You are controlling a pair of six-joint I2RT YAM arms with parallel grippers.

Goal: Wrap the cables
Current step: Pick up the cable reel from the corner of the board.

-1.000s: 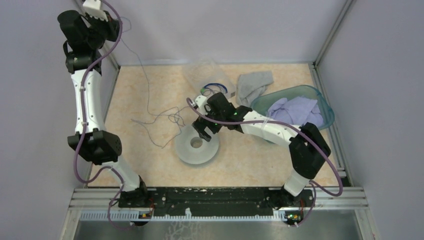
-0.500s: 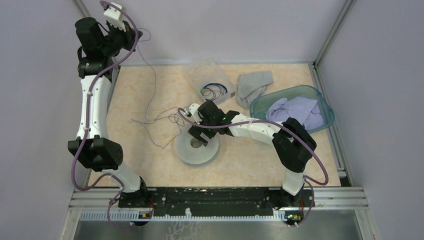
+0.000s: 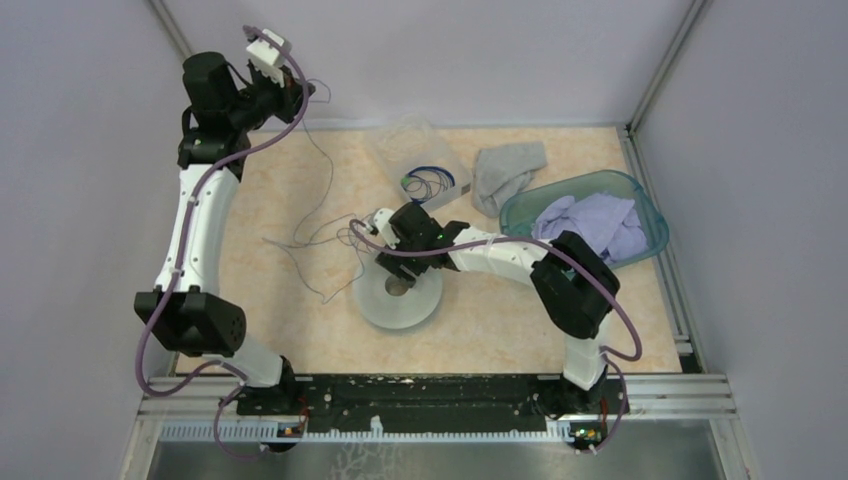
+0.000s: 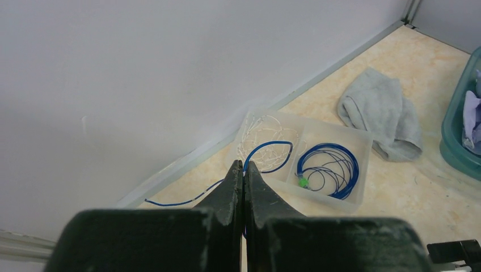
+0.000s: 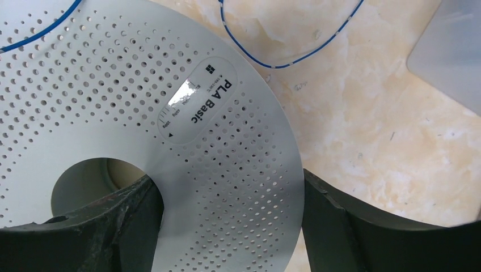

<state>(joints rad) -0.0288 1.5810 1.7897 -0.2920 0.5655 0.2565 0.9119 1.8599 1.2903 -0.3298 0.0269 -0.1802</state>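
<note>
The cable is a very thin dark wire that looks bluish in the wrist views. It hangs from my left gripper (image 3: 303,90), raised near the back wall, down to a loose tangle (image 3: 318,238) on the table left of the spool. The left gripper (image 4: 244,165) is shut on the cable (image 4: 191,201). The pale grey perforated spool (image 3: 415,305) lies flat at mid-table. My right gripper (image 3: 398,268) sits on it. In the right wrist view the gripper (image 5: 227,178) has one finger in the spool's (image 5: 113,85) hub hole and one against the rim. A stretch of cable (image 5: 272,66) lies beyond the rim.
A clear plastic box (image 3: 392,140) at the back holds a bright blue wire coil (image 3: 432,182) with a green end, also in the left wrist view (image 4: 329,170). A grey cloth (image 3: 505,170) lies beside it. A teal basin (image 3: 640,215) with lavender cloth stands at the right. Walls close three sides.
My left arm has swung right along the back wall, carrying the cable's raised end with it. My right gripper has come down onto the spool, and the spool has nudged a little.
</note>
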